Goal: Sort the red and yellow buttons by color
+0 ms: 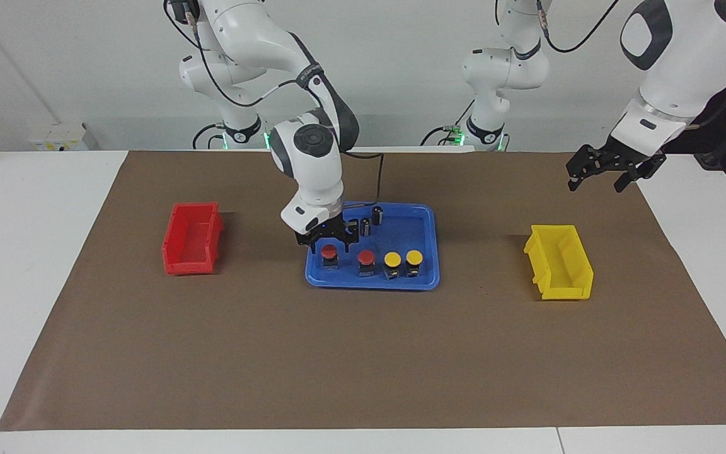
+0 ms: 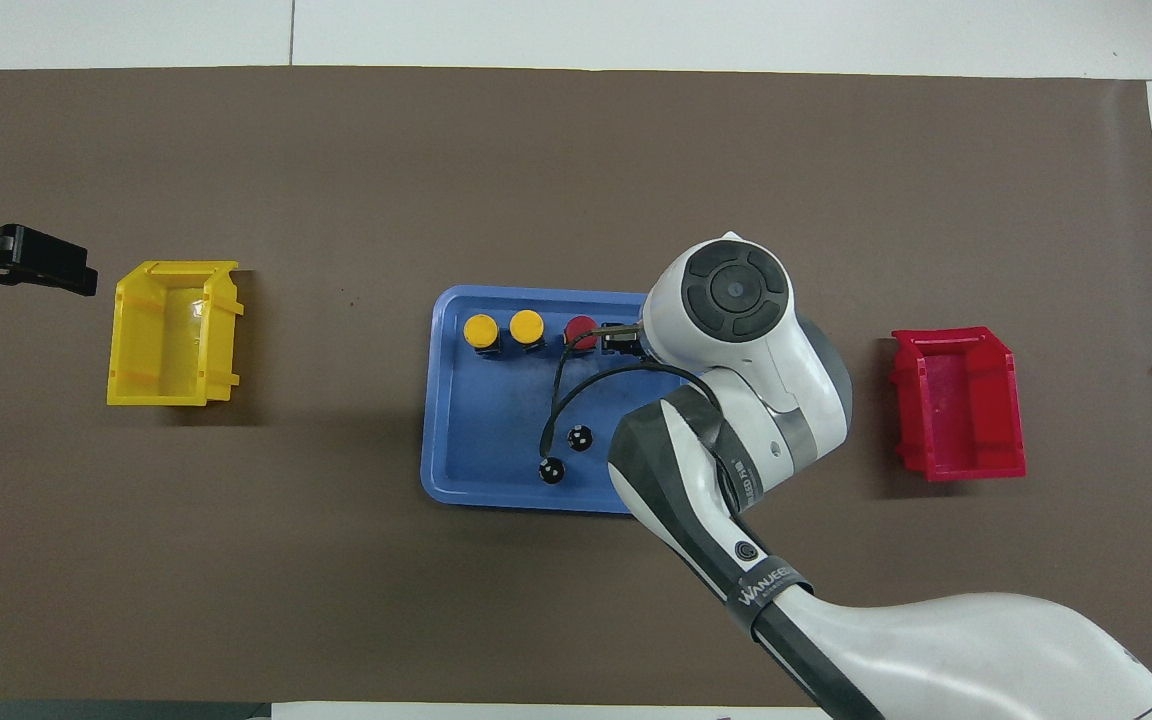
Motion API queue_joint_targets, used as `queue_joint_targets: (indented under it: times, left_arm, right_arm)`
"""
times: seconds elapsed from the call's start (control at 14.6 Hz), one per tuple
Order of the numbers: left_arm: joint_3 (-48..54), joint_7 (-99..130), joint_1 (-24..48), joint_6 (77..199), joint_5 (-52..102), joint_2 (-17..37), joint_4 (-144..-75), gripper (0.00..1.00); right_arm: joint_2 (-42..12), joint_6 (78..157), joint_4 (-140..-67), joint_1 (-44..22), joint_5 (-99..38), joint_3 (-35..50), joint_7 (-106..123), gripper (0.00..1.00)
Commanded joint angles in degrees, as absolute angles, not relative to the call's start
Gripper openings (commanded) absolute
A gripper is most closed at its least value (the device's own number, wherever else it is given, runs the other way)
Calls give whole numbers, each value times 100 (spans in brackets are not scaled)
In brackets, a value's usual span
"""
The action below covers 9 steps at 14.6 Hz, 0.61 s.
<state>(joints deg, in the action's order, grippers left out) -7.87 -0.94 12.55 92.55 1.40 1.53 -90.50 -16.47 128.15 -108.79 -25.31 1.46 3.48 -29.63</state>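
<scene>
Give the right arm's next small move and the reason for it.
Probably lower the right gripper a touch and close on the red button: its open fingers straddle the cap at the tray's end, and the red bin holds nothing.

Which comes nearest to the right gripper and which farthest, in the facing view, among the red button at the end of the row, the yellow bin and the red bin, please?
Measured from the right gripper, low over the blue tray:
1. Red button, in the tray, right under the gripper at the row's end.
2. Red bin, toward the right arm's end of the table.
3. Yellow bin, toward the left arm's end.
</scene>
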Motion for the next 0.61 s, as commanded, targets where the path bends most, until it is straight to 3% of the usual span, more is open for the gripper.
queue_joint_targets:
  times: [0.0,0.27,0.55]
  left_arm:
    - [-738,132,1423,9580,35,61,-9211,100]
    - [-730,798,1915,9948,61,263,-9237,100]
    - [-730,1939,2696,10510,79,833,-9211,99]
  right_arm:
    - [-1626,13008,-11057,-2522,281,360,-2962,69]
    - [-1635,13201,-11109,-2522,281,360,-2971,51]
    - [-1652,13114,-11022,-2522,272,360,-2979,21]
